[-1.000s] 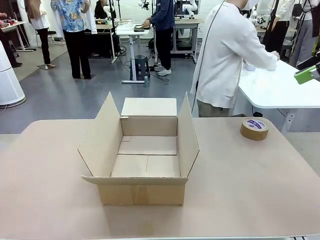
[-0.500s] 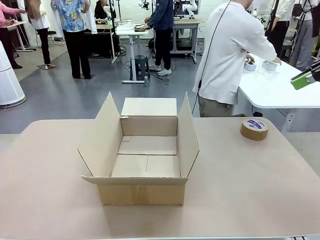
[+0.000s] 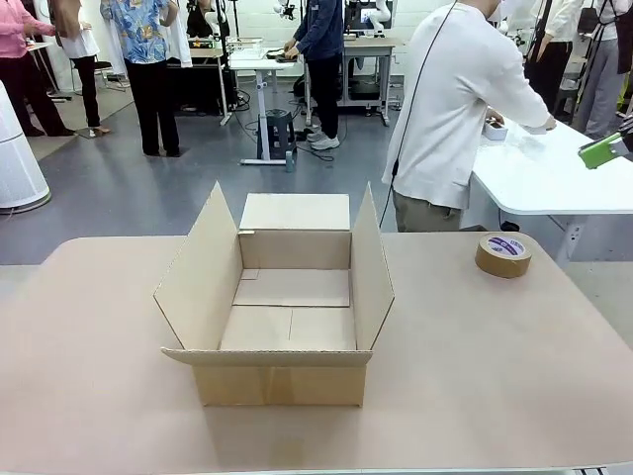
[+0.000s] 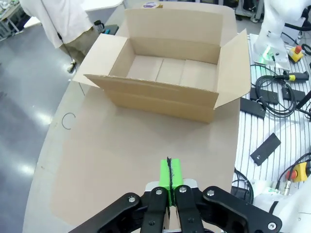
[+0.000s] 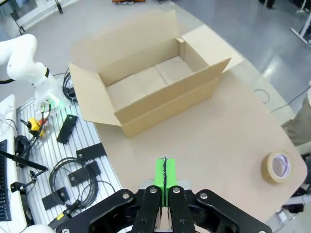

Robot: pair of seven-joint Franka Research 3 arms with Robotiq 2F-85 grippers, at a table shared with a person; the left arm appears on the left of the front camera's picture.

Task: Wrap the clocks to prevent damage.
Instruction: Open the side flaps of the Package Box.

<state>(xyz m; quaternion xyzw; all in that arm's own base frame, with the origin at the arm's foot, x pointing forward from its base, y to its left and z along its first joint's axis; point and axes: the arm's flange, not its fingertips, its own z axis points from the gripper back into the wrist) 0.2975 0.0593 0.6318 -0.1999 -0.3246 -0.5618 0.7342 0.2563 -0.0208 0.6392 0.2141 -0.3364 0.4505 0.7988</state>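
Observation:
No clocks can be made out on my table. An open cardboard box (image 3: 293,307) stands empty in the middle, its flaps up; it also appears as the box (image 4: 170,73) and the box (image 5: 146,87). My left gripper (image 4: 169,174) hangs high above the table's left side, green pads pressed together with nothing between them. My right gripper (image 5: 164,172) is likewise shut and empty, high over the right side; its green tip (image 3: 601,151) pokes in at the right edge.
A roll of brown tape (image 3: 503,254) lies at the far right of the table, seen too as the tape (image 5: 277,166). A person in white (image 3: 450,109) stands at the far side, turned to a white table (image 3: 544,178). Cables and boxes lie on the robot's side.
The person at the far side has shifted their hands over the white table. The green gripper tip at the right edge has drifted slightly. Box and tape have not moved.

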